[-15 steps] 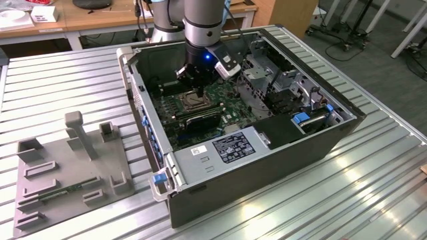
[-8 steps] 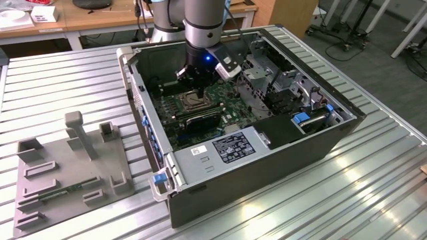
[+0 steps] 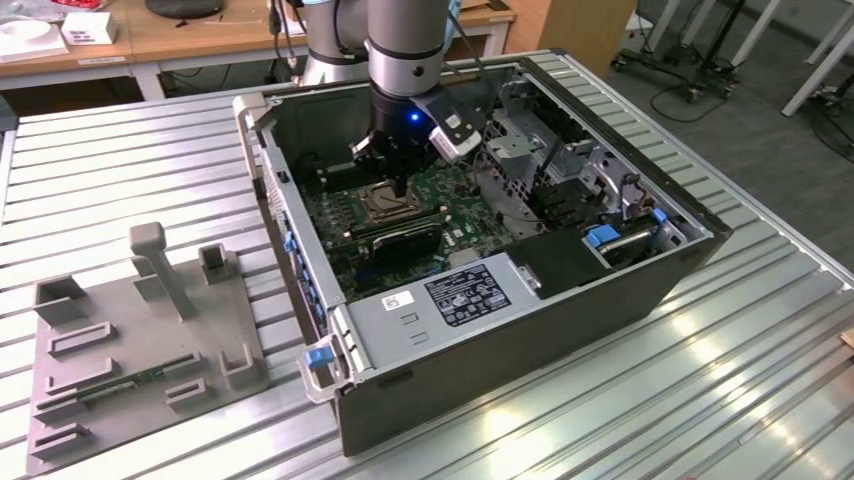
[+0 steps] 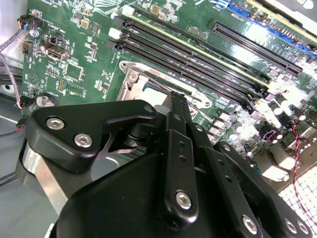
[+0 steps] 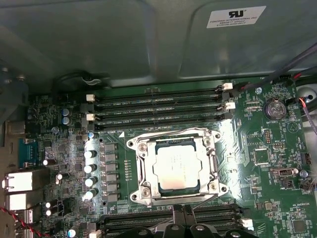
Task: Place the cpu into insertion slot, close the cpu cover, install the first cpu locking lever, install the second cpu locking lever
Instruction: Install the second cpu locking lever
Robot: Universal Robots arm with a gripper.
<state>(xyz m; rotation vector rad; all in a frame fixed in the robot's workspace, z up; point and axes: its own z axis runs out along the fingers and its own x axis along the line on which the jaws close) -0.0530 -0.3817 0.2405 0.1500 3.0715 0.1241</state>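
The cpu (image 5: 177, 165) lies flat in the insertion slot (image 5: 134, 144), its pale metal face up. The silver cpu cover (image 5: 144, 166) is folded down around it as a frame. Thin wire levers run along the socket's edges, one (image 5: 200, 200) on the side nearest my fingertips. My gripper (image 5: 182, 214) hovers just beside that edge, fingers pressed together with nothing seen between them. In the second wrist view the black gripper (image 4: 177, 101) points down at the socket (image 4: 134, 82), hiding most of it. In the exterior view the gripper (image 3: 398, 186) stands over the socket (image 3: 387, 208) inside the open case.
Long black memory slots (image 5: 158, 110) flank the socket on two sides, and a row of capacitors (image 5: 90, 168) stands beside it. Case walls (image 3: 274, 150), a drive cage (image 3: 534, 160) and a power supply (image 3: 461, 295) hem in the board. A grey fixture plate (image 3: 134, 340) lies on the table.
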